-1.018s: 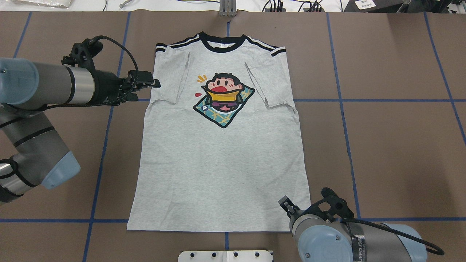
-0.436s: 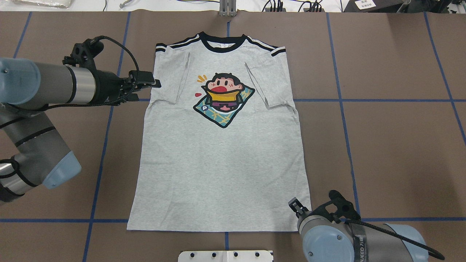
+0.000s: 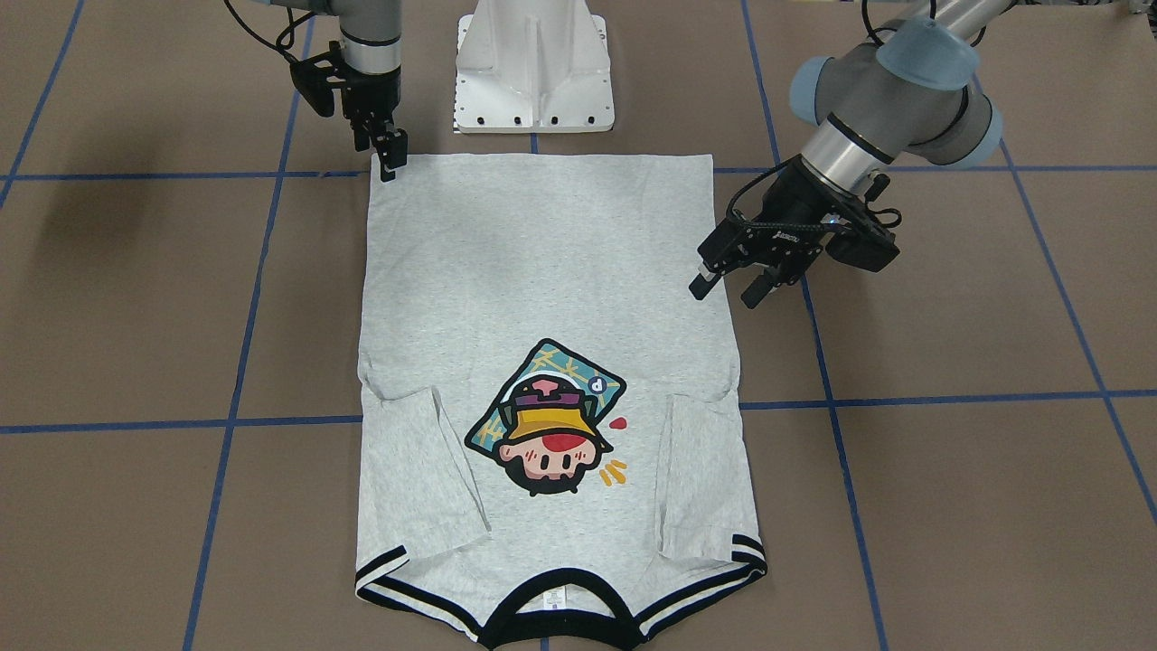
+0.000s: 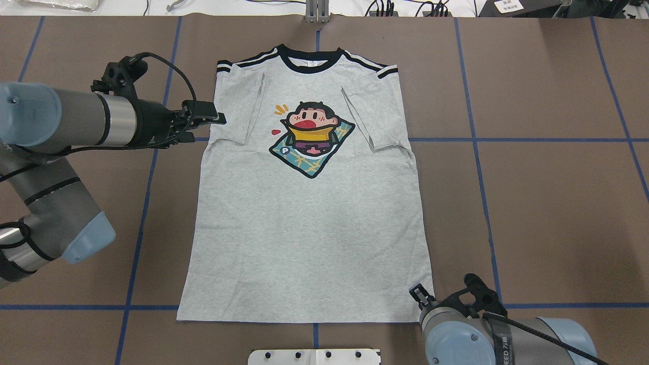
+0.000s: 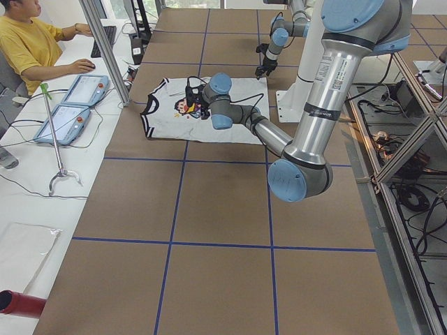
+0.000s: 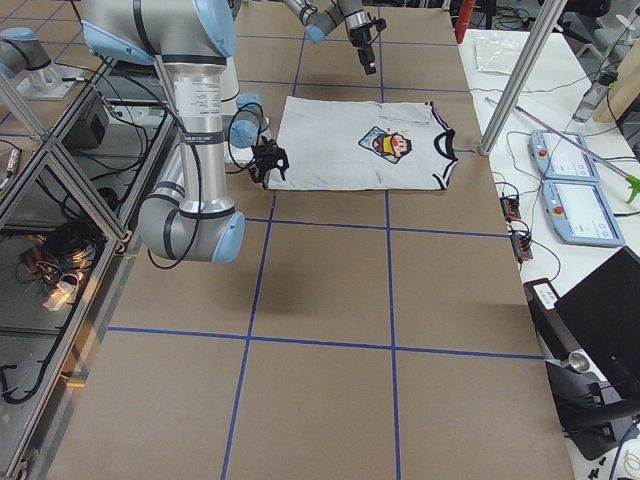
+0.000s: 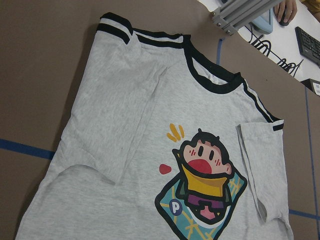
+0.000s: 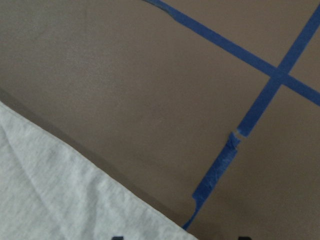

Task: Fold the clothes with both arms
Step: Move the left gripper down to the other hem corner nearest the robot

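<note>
T-shirt (image 4: 304, 228) is lying flat on the table (image 4: 547, 203), waiting for its next fold.
It is lying face up, sleeves tucked in, collar away from the robot. The right gripper (image 3: 390, 165), tips apart in its wrist view, is hanging at the near hem corner; the left gripper (image 3: 723, 294) is hovering, spread, just beside the opposite edge near the sleeve. Pinching both layers and lifting in step would likely be keeping the cloth square.
</note>
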